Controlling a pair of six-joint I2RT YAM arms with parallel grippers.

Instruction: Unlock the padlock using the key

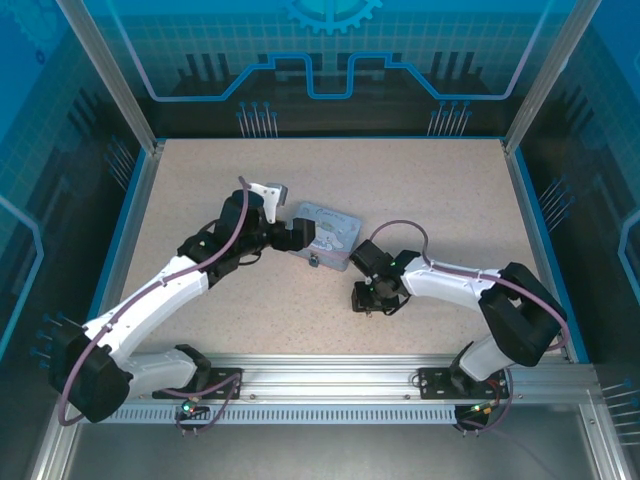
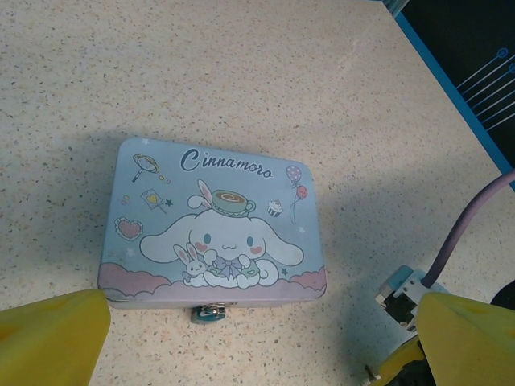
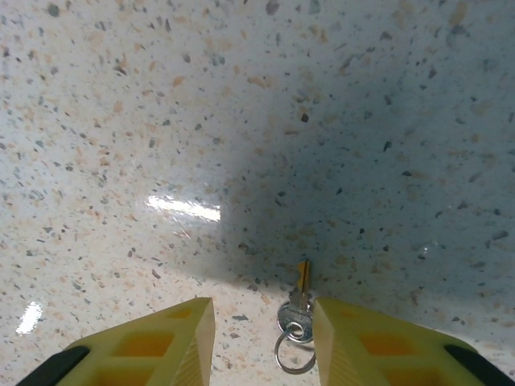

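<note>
1. Left gripper [image 2: 261, 342]: its yellow fingers [image 2: 56, 338] stand wide apart and hold nothing, well above the speckled beige counter [image 2: 241, 72].
2. Pale blue, rounded rectangular tin [image 2: 213, 221] with a cartoon dog printed on the lid. It lies flat just ahead of the left fingers with its lid up.
3. Tiny dark silvery padlock [image 2: 211, 312] with a bluish part. It sits at the clasp on the tin's near edge, ahead of the left fingertips and between them, nearer the finger on the left of the wrist view. It is too small to tell whether its shackle is closed.
4. Right gripper [image 3: 261, 314]: its yellow fingers [image 3: 161, 350] are apart and clamped on nothing, close above the counter.
5. Small thin metal key [image 3: 302, 281] with a yellowish blade and a silvery head, which carries a wire ring [image 3: 277, 354]. It lies flat on the counter in the gap between the right fingers, close to the one on the right of the wrist view. Its blade points away from the gripper.
6. Progress, as judged: an early stage.
   - The key is bracketed by the fingers but not yet gripped.
   - The padlock is on the tin with no key in it.
   - Left to do: close on the key, lift it, carry it to the padlock, insert it and turn it.
</note>
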